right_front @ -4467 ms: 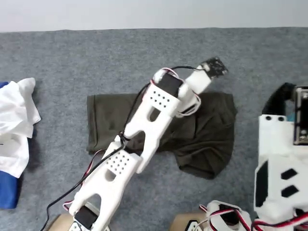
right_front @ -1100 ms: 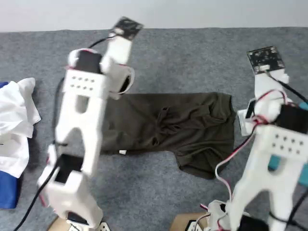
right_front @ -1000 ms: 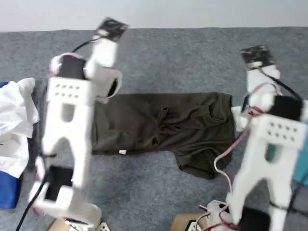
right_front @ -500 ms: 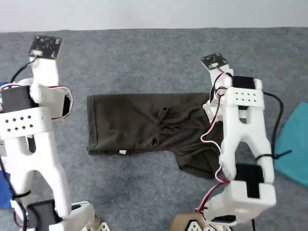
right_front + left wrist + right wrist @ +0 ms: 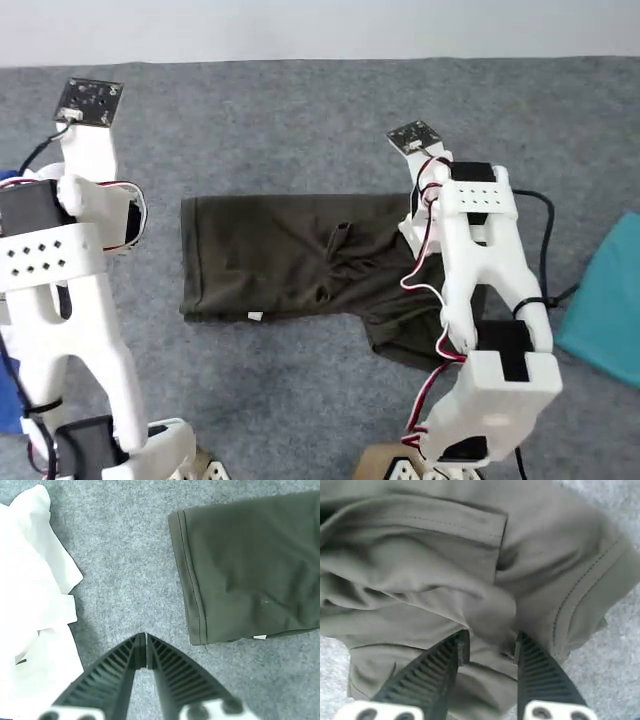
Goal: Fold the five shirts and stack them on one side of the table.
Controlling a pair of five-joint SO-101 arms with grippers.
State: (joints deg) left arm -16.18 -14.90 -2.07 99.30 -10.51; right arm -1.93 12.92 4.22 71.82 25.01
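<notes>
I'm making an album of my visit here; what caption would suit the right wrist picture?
The open right gripper poised over a rumpled dark olive shirt lying on the grey mat.

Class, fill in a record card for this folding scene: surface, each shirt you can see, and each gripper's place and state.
Surface: grey table cover
Centre: dark olive shirt, laid flat, rumpled at one end
Beside it: white shirt, crumpled, apart from the olive shirt
Right edge of high view: teal garment
Left gripper: shut, over bare cover between white and olive shirts
Right gripper: open, over the olive shirt's rumpled end; contact unclear
</notes>
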